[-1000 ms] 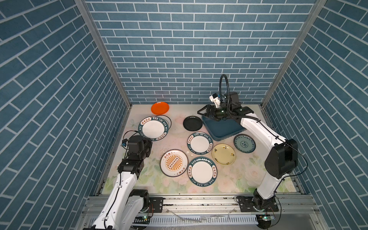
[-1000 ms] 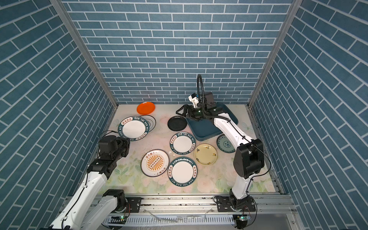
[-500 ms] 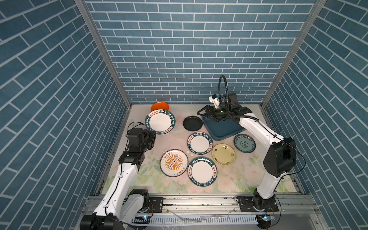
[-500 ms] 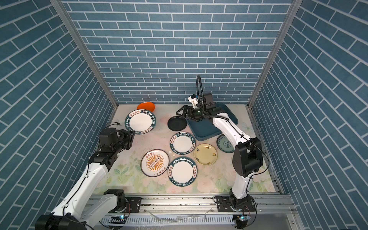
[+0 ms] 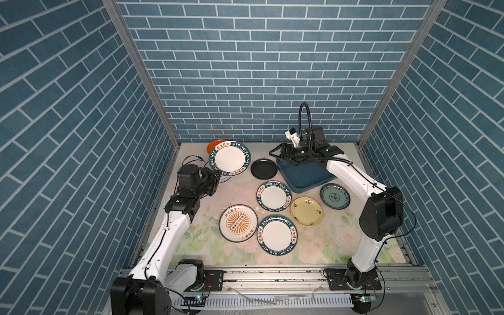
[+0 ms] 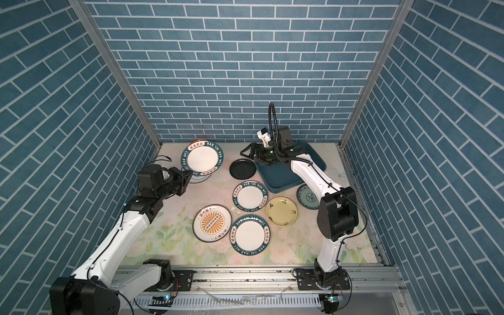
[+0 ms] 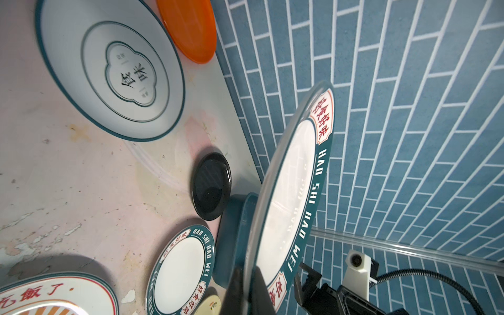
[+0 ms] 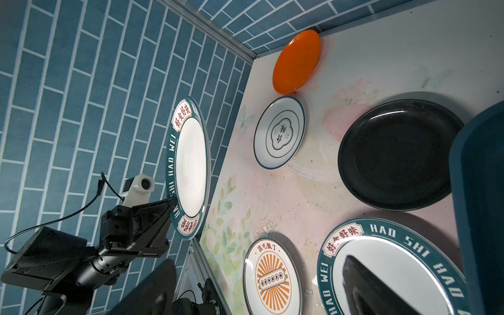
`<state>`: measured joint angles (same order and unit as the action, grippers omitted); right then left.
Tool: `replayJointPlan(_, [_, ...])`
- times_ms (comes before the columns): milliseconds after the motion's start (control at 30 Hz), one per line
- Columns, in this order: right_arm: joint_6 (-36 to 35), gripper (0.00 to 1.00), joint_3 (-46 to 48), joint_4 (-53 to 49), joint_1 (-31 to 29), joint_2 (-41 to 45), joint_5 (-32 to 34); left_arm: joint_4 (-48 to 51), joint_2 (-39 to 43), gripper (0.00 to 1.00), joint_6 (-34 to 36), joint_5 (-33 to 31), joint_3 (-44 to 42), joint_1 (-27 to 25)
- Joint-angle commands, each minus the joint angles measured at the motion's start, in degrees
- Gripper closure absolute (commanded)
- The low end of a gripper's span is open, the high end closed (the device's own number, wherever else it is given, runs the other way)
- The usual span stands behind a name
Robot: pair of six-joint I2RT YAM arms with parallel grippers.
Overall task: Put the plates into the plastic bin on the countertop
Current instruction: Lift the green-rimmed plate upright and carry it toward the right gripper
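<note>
We're mid-carry, left gripper point(image 5: 217, 174) pinching white teal-rimmed round plate point(image 5: 230, 160), right gripper point(image 5: 276, 157) wide open; nxt prob: hand plate over to right gripper.

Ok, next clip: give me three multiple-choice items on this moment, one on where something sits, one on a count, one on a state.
1. Where is the black plate?
A. On the countertop, beside the plastic bin
B. Inside the bin
C. Lifted in the air

2. How many teal-lettered plates lie flat on the countertop?
A. One
B. Two
C. Four

3. What is the left end effector doing?
A. Open above the bin
B. Open and empty
C. Shut on a plate's rim, plate tilted off the countertop

Answers:
1 A: both top views show it flat on the surface, to the left of the bin.
2 B: the middle plate and the front plate lie flat; the third is held.
3 C: the right wrist view shows the held plate clamped at its rim.
</note>
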<state>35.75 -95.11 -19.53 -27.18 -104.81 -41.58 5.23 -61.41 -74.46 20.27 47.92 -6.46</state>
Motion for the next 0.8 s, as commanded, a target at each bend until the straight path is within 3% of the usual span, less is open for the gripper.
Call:
replayJointPlan(0, [0.2, 0.05, -2.6, 1.1, -0.4, -1.3, -1.4, -4.3, -1.8, 1.0, 1.7, 3.1, 3.8, -2.2])
replayJointPlan(533, [0.5, 0.1, -4.6, 0.7, -0.4, -2.0, -1.4, -7.5, -10.7, 1.0, 2.2, 8.8, 10.3, -8.6])
replayJointPlan(767, [0.4, 0.18, -4.7, 0.1, -0.4, -1.6, -1.8, -7.8, -13.2, 1.0, 3.8, 10.8, 12.6, -10.1])
